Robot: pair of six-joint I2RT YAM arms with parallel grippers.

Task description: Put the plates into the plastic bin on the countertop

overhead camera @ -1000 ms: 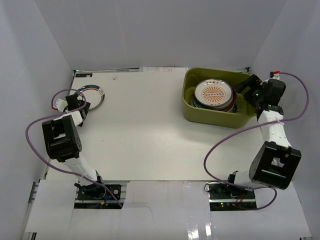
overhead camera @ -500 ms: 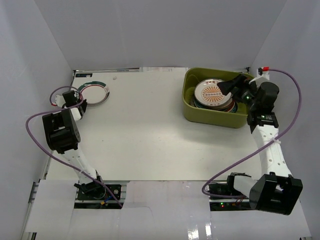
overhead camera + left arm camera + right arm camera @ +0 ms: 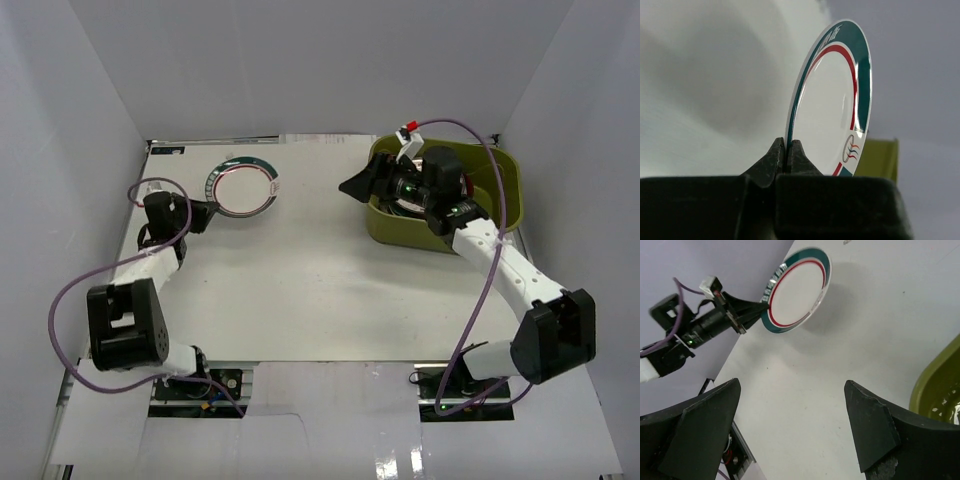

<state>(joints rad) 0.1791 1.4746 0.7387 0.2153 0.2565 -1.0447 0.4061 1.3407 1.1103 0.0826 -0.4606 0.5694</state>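
A white plate (image 3: 243,187) with a teal rim and a red ring hangs above the countertop (image 3: 300,270) at the back left. My left gripper (image 3: 203,214) is shut on its near rim. In the left wrist view the fingertips pinch the edge of the plate (image 3: 835,100) at the gripper (image 3: 788,150). The olive-green plastic bin (image 3: 505,180) stands at the back right. My right arm hides most of the plates inside it. My right gripper (image 3: 352,186) is open and empty just past the bin's left wall. The right wrist view shows the held plate (image 3: 797,290) beyond my right gripper (image 3: 790,385).
White walls enclose the countertop on three sides. Purple cables loop from both arms; the right one (image 3: 480,290) arcs over the counter's right side. The bin's corner (image 3: 940,380) is at the right edge of the right wrist view. Both arm bases sit at the near edge.
My left gripper has shut on the teal-rimmed plate, lifted it and carried it rightward. My right arm has swung left from beside the bin, across it and past its left wall.
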